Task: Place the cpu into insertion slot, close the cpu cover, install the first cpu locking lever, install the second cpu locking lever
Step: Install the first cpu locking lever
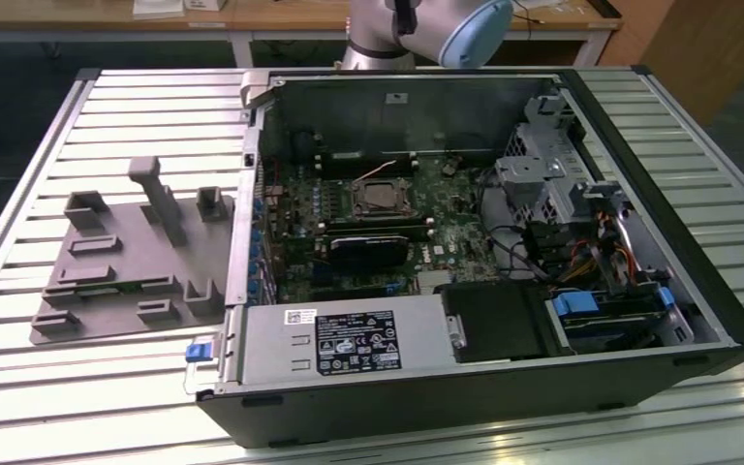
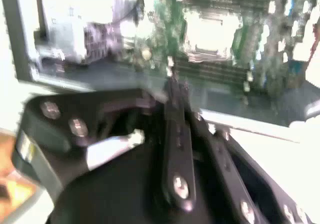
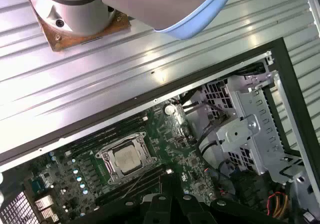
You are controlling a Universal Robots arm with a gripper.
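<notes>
Ribbed metal counter (image 1: 127, 107) carries an open computer case (image 1: 631, 126). The first wrist view shows the cpu (image 3: 125, 159) lying in the insertion slot (image 3: 105, 159), so I judge that the locking work is in hand. The hand (image 3: 167, 180) is pressed together, empty and well above, so it needs to descend. The exterior view adds the arm (image 1: 405, 29) behind the case.

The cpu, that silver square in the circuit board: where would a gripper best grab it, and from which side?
Probably by two opposite edges, coming straight down from above. The cpu lies flat in the insertion slot, top face up, with the cpu cover framing it, so its sides look hard to reach.
</notes>
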